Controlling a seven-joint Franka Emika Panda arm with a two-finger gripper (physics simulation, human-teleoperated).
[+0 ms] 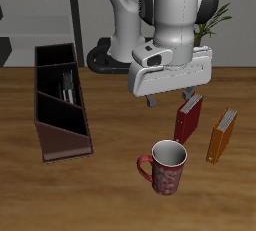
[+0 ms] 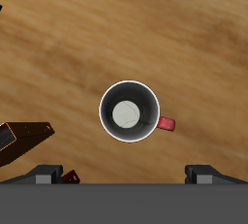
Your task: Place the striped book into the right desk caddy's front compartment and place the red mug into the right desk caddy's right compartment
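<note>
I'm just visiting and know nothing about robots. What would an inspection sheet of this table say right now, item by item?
Surface: wooden table, no spills seen.
Job's things: red mug upright on the table near the front edge, apart from the books. Striped book standing inside the desk caddy.
Clutter: red book and orange book standing side by side behind the mug.
Grippers: gripper hangs above the table behind the mug, holding nothing; the wrist view looks straight down into the mug; fingers spread wide open.
Cables: nothing seen.
Surroundings: shelving and a green plant behind the table.
</note>
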